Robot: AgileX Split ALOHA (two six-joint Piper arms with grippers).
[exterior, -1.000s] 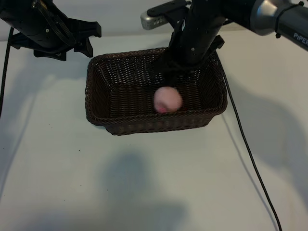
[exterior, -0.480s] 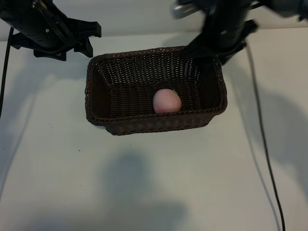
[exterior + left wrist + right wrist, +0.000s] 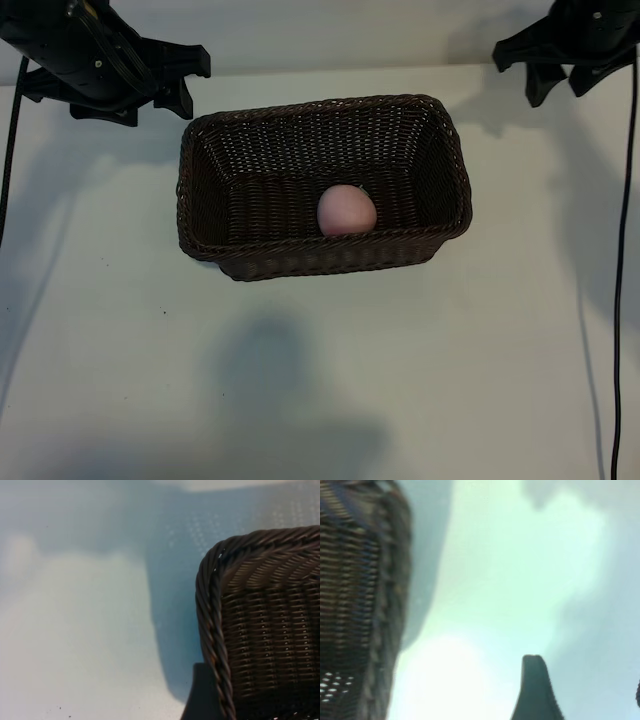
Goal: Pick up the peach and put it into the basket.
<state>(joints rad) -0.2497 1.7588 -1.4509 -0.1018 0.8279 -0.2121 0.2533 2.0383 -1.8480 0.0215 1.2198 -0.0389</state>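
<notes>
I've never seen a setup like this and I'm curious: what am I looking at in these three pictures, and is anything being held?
These show a two-armed robot at a white table. The wide picture comes from a camera outside, looking down. The other two come from cameras on each arm's wrist, so they show close-ups.

The left end effector sits at the far left, by the basket's corner. The right end effector is at the far right, off the basket. Both are open and hold nothing.

On the table stands a large rectangular dark-brown woven wicker basket. A small round pale-pink peach lies inside it, against the near wall. A black cable runs down the right side.
</notes>
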